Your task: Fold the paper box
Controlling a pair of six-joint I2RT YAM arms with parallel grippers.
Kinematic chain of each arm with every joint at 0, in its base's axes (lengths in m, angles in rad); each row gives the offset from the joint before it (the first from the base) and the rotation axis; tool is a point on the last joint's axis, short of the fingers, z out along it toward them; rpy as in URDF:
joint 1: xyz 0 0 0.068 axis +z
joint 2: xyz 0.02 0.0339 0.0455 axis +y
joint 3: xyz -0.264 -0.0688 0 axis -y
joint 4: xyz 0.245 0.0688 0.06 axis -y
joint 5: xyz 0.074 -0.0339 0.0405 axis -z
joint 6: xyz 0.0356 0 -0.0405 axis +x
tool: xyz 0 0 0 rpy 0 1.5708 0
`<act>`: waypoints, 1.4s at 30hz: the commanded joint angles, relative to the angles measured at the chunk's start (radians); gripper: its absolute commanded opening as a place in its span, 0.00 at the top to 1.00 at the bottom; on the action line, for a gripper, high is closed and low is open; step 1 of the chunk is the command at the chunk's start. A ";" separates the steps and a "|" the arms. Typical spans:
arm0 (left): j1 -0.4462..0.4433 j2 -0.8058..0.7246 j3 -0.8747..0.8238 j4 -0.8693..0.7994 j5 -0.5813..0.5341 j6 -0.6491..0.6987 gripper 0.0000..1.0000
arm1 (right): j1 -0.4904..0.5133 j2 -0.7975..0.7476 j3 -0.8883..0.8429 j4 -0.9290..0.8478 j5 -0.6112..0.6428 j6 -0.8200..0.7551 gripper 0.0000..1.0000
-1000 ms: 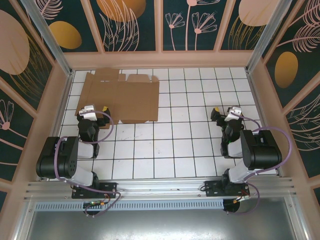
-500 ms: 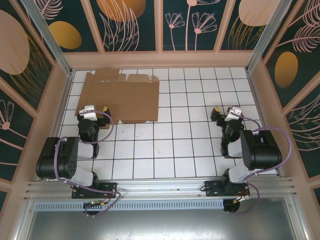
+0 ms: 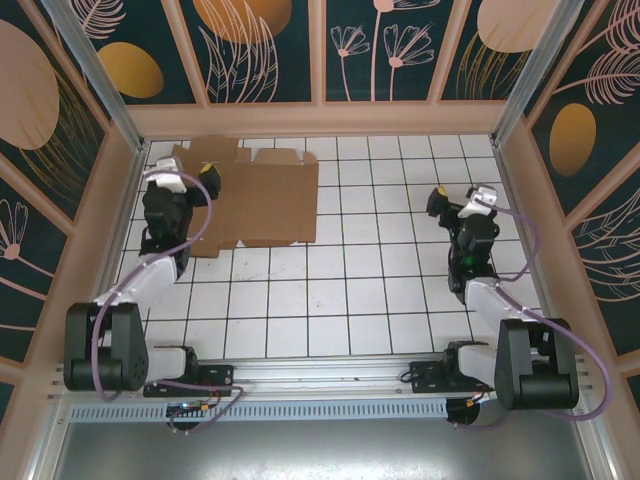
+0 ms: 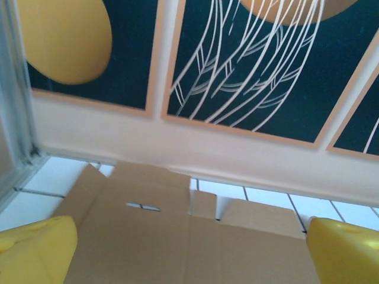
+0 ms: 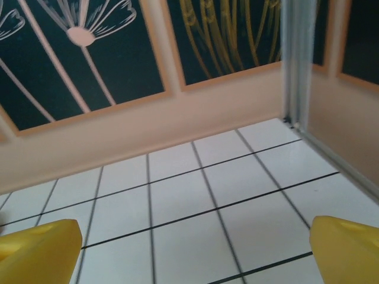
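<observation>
paper box (image 3: pixel 255 190): i see it lying flat and unfolded on the far left part of the counter (image 3: pixel 360 290), with its far edge close to the back wall (image 3: pixel 320 118). in the left wrist view (image 4: pixel 177 242) that edge shows stepped tabs and one narrow slot.
left claw (image 3: pixel 188 182): jaws spread wide, nothing between them. it hangs over the left part of the paper box. it is well clear of the cardboard.
left claw, wrist view (image 4: pixel 189 254): the yellow pads (image 4: pixel 35 251) sit in the two lower corners, with brown cardboard across the gap between them.
right claw (image 3: pixel 462 200): jaws spread wide and empty. it is over bare white tiles on the right side of the counter, well apart from the paper box.
right claw, wrist view (image 5: pixel 195 254): yellow pads (image 5: pixel 35 251) in the lower corners, with tiled counter ahead and the enclosure's right corner post beyond.
back wall: a pale ledge under dark panels drawn with leaves and flowers.
</observation>
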 commanded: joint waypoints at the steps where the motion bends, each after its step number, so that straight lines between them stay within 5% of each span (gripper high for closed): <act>1: -0.005 0.131 0.103 -0.239 0.046 -0.186 0.01 | 0.084 -0.004 0.084 -0.225 -0.006 0.034 0.01; 8: -0.012 0.376 0.240 -0.336 0.156 -0.332 0.01 | 0.255 0.032 0.144 -0.269 0.008 0.054 0.01; 23: -0.156 0.601 0.310 -0.390 0.244 -0.359 0.01 | 0.272 0.111 0.192 -0.291 -0.057 0.145 0.01; 36: -0.403 0.545 0.310 -0.307 0.276 -0.466 0.01 | 0.271 0.128 0.190 -0.296 -0.066 0.186 0.02; 42: -0.432 0.392 0.372 -0.385 0.132 -0.446 0.01 | 0.267 0.142 0.204 -0.307 -0.089 0.200 0.02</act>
